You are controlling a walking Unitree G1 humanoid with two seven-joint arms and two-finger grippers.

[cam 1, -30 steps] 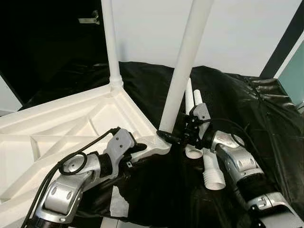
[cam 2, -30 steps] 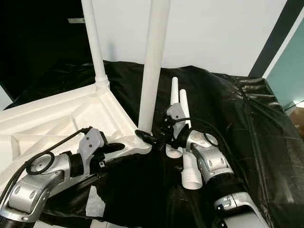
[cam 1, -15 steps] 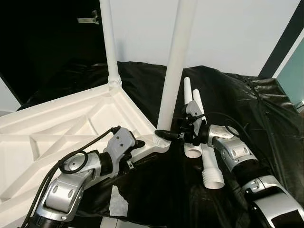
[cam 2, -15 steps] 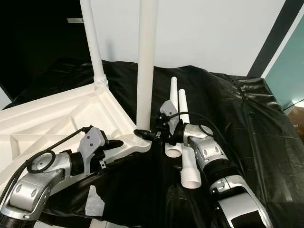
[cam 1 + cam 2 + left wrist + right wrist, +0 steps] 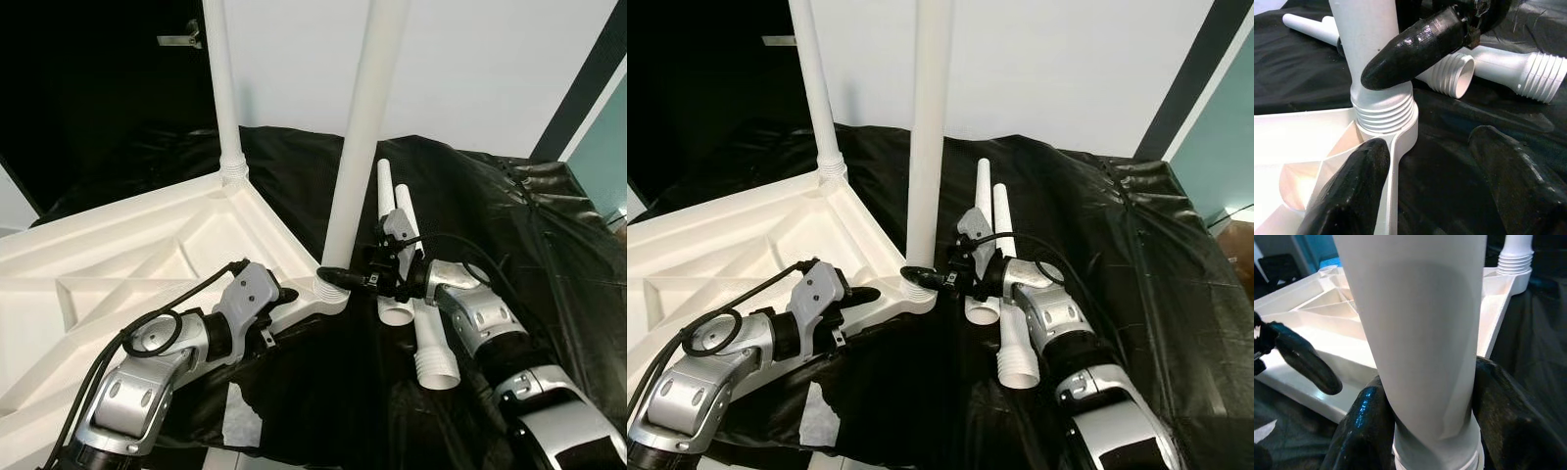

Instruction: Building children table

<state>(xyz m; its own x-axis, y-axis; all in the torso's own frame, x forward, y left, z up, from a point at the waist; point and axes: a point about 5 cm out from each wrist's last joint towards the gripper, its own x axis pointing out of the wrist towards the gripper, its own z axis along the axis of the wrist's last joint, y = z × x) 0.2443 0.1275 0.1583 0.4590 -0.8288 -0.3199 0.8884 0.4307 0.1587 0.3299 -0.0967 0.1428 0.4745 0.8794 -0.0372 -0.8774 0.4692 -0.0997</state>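
White plastic everywhere: the upturned kids' table top (image 5: 127, 255) lies ribbed side up on a black sheet (image 5: 549, 245), with its near corner poking out toward 5 o'clock. One leg (image 5: 223, 88) stands screwed in at the far corner, around 11 o'clock. A second leg (image 5: 361, 147) stands in the near corner socket, and the right gripper (image 5: 338, 278) has its two black fingers (image 5: 1369, 426) pinching that leg just above the threaded collar. The left gripper (image 5: 1444, 171) sits with fingers spread, one on the table's rim next to the socket and the other out over the black sheet, not clamping anything. Two loose legs (image 5: 416, 294) lie side by side on the sheet just right of the corner, at about 3 o'clock, threaded ends toward the robot. Not much elbow room there; further right the sheet is wrinkled but open. Plain pale wall (image 5: 490, 69) behind, a dark opening (image 5: 88, 88) at 10 o'clock.
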